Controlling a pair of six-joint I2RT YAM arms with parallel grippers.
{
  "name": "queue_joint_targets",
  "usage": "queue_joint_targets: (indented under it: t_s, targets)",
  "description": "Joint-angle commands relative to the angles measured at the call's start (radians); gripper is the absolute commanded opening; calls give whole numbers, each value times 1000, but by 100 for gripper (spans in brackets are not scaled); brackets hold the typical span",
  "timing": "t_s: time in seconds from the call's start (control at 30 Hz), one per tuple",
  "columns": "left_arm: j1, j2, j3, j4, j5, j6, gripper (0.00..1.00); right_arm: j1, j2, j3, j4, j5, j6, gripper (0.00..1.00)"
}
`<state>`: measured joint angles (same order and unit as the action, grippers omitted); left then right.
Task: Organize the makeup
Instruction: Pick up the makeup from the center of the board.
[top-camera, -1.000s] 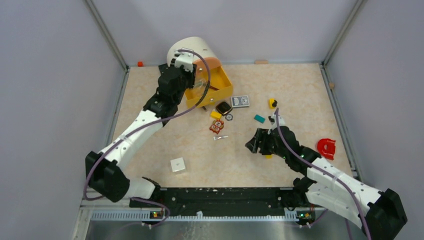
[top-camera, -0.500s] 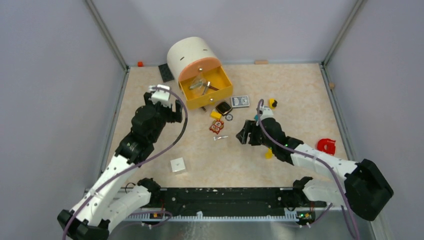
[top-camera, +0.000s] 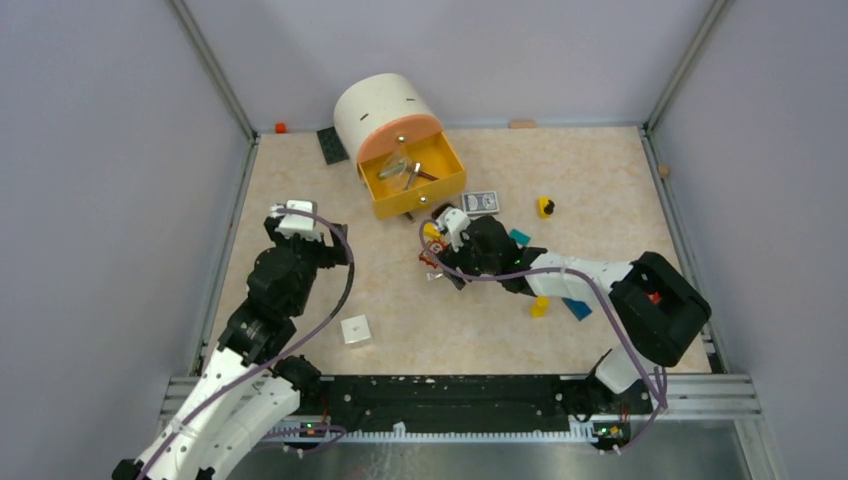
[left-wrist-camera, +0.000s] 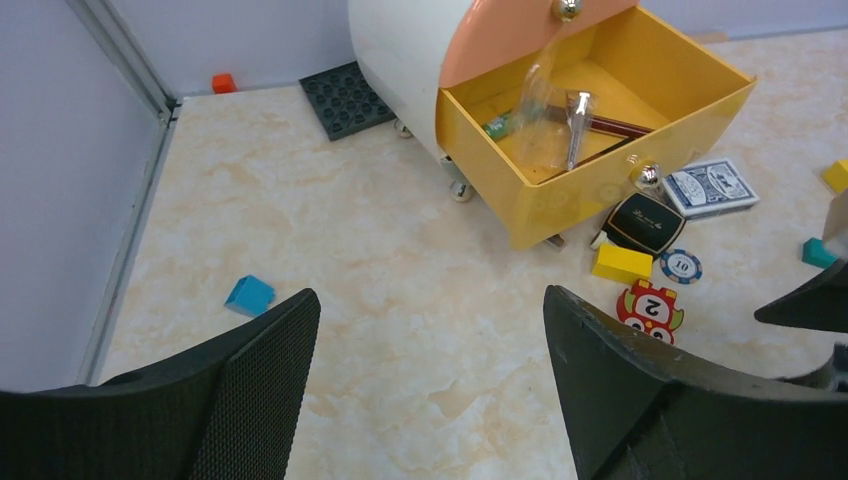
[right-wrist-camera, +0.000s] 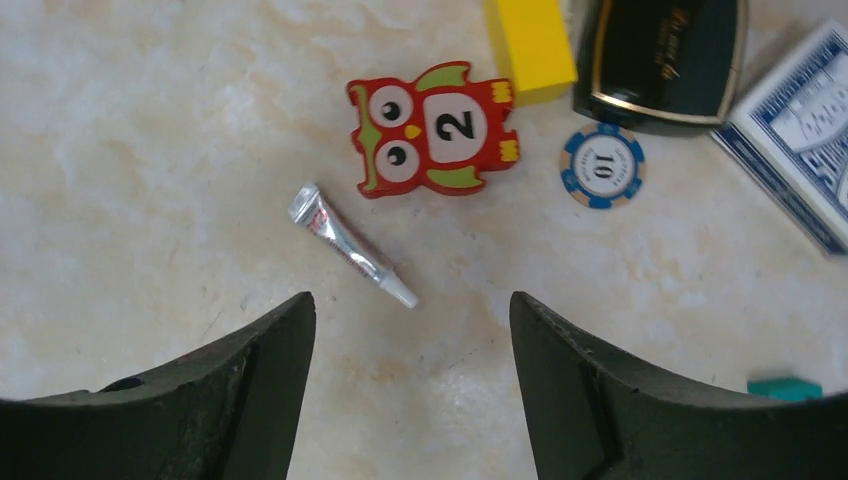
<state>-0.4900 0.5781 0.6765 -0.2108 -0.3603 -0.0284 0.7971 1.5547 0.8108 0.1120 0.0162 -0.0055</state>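
Observation:
The yellow drawer (top-camera: 415, 175) of the round white cabinet stands open. Inside it lie a clear pouch (left-wrist-camera: 540, 120), a silver metal tool (left-wrist-camera: 577, 125) and a dark-red pencil (left-wrist-camera: 625, 127). A black square compact (left-wrist-camera: 647, 222) sits on the table just in front of the drawer. A small silver tube (right-wrist-camera: 350, 245) lies on the table just ahead of my right gripper (right-wrist-camera: 410, 300), which is open and empty, low over the table (top-camera: 440, 262). My left gripper (left-wrist-camera: 430, 300) is open and empty, well left of the drawer (top-camera: 325, 245).
Around the tube lie a red owl number tile (right-wrist-camera: 432, 130), a poker chip (right-wrist-camera: 602, 165), a yellow block (right-wrist-camera: 530, 45), a blue card deck (right-wrist-camera: 800, 170) and a teal block (right-wrist-camera: 785, 388). A blue block (left-wrist-camera: 249, 295), a white cube (top-camera: 355, 329) and a black grid plate (top-camera: 331, 144) lie to the left.
My left gripper drew back from the drawer toward the near left, opened, and left the clear pouch inside. My right arm swung left, over the silver tube.

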Motion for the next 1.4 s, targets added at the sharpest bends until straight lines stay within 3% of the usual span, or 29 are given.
queue_joint_targets:
  t_s: [0.0, 0.1, 0.37, 0.63, 0.8, 1.0, 1.37]
  targets:
    - [3, -49, -22, 47, -48, -2, 88, 1, 43, 63, -59, -246, -447, 71]
    - [3, -56, -27, 44, -48, 1, 88, -14, 59, 75, -105, -407, -603, 71]
    - [2, -55, -27, 45, -23, 5, 89, -80, 180, 225, -327, -564, -741, 70]
    - [3, -54, -31, 47, -16, 11, 90, -118, 317, 342, -475, -620, -792, 65]
    - [2, -54, -33, 47, -16, 13, 90, -116, 333, 357, -483, -607, -783, 61]
    - [3, -56, -35, 47, -17, 15, 91, -101, 335, 351, -475, -578, -780, 38]
    - [2, -65, -37, 44, -34, 19, 91, -73, 202, 276, -367, -583, -777, 7]
